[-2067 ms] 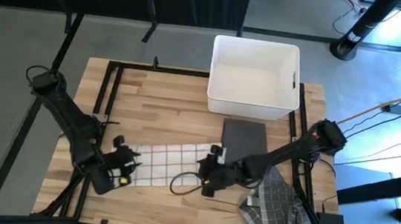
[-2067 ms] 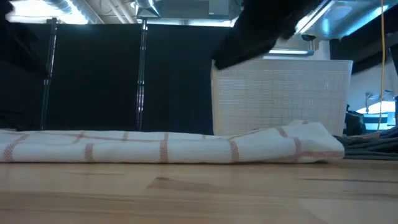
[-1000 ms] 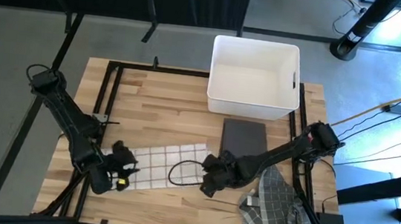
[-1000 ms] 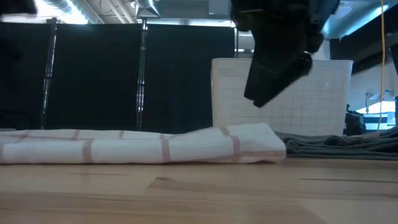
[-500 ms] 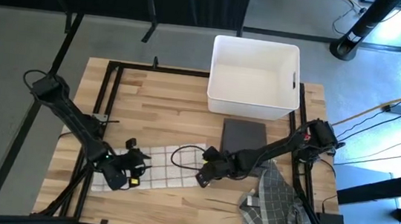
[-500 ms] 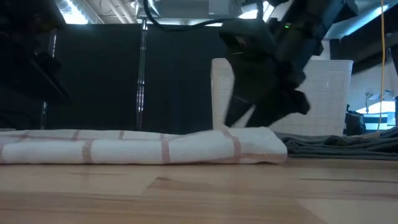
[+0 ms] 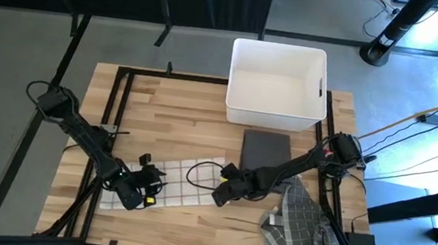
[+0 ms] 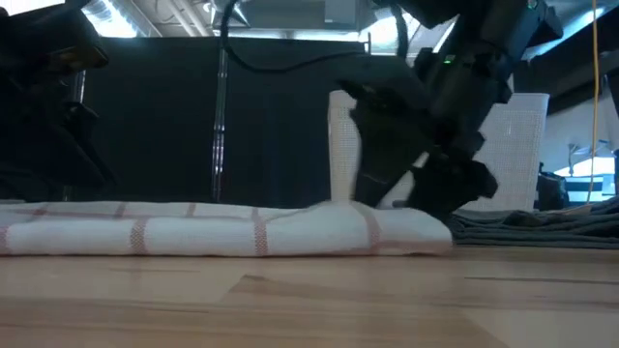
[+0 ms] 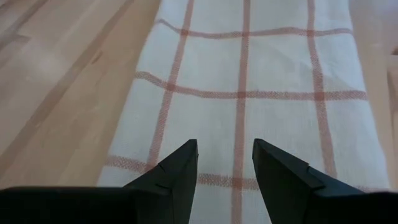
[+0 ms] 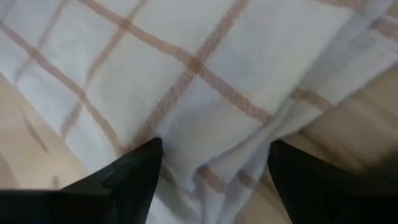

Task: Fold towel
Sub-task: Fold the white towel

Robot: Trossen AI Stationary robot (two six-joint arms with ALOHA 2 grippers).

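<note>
White checked towel (image 7: 180, 180) is lying flat on the counter (image 7: 179, 114); the left gripper (image 9: 224, 163) is hovering parted over one end, the right gripper (image 10: 211, 165) spreading its jaws wide over the other, neither gripping.

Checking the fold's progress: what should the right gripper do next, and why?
Probably close on the towel's edge. The right gripper stands open, fingers straddling bunched white-and-red checked cloth at that end, while the left gripper hangs open over the other end.
</note>
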